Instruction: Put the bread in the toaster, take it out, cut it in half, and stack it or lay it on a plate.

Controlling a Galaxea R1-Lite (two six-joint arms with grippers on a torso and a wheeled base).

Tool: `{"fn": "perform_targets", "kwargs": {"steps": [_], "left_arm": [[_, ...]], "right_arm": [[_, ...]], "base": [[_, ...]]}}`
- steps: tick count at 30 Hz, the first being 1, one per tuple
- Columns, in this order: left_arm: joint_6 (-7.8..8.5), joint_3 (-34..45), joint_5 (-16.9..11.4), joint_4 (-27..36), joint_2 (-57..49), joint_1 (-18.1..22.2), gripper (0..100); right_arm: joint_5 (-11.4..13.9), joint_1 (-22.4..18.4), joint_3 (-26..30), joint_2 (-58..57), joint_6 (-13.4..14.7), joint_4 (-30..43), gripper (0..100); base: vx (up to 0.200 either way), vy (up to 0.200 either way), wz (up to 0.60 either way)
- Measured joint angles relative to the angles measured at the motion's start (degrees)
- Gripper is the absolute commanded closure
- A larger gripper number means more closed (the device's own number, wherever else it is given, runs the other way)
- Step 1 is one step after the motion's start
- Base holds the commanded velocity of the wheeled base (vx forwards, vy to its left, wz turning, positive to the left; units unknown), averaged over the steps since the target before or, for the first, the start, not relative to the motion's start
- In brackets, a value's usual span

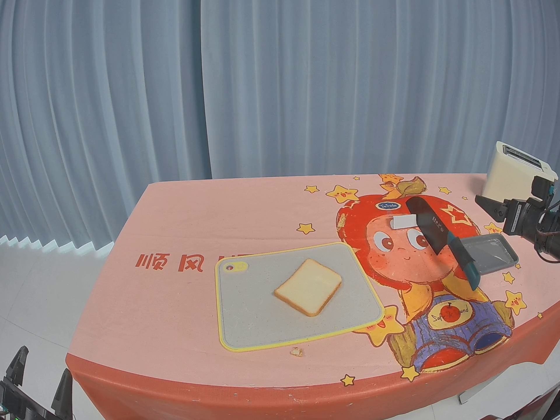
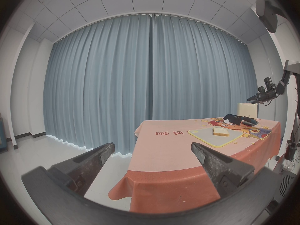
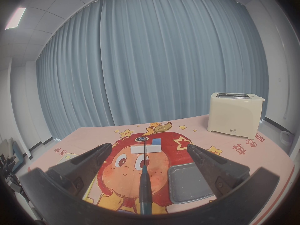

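One slice of bread (image 1: 308, 287) (image 2: 221, 131) lies flat on a grey cutting board (image 1: 251, 316) (image 2: 203, 135) with a yellow rim. The cream toaster (image 1: 516, 172) (image 3: 235, 114) stands at the table's far right, its slots empty. A knife (image 1: 443, 237) (image 3: 145, 185) with a black blade and teal handle rests between the board and a grey tray (image 1: 496, 252) (image 3: 190, 182). My right gripper (image 1: 489, 205) (image 3: 148, 160) hovers open above the table in front of the toaster, facing the knife. My left gripper (image 1: 41, 374) (image 2: 153, 149) hangs open off the table's near left corner.
A small white block (image 1: 403, 221) (image 3: 145, 149) lies under the knife blade. A crumb (image 1: 297, 352) sits near the board's front edge. The table's left part is bare pink cloth (image 1: 175, 298). A grey curtain hangs behind.
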Motion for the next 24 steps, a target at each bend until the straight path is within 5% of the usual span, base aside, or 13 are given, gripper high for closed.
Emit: {"fn": "perform_targets", "kwargs": {"steps": [24], "left_arm": [[0.01,0.0,0.0,0.0,0.0,0.0,0]], "right_arm": [[0.2,4.89,1.96,4.56,-2.57,0.17,0]], "base": [[0.0,0.0,0.0]]}}
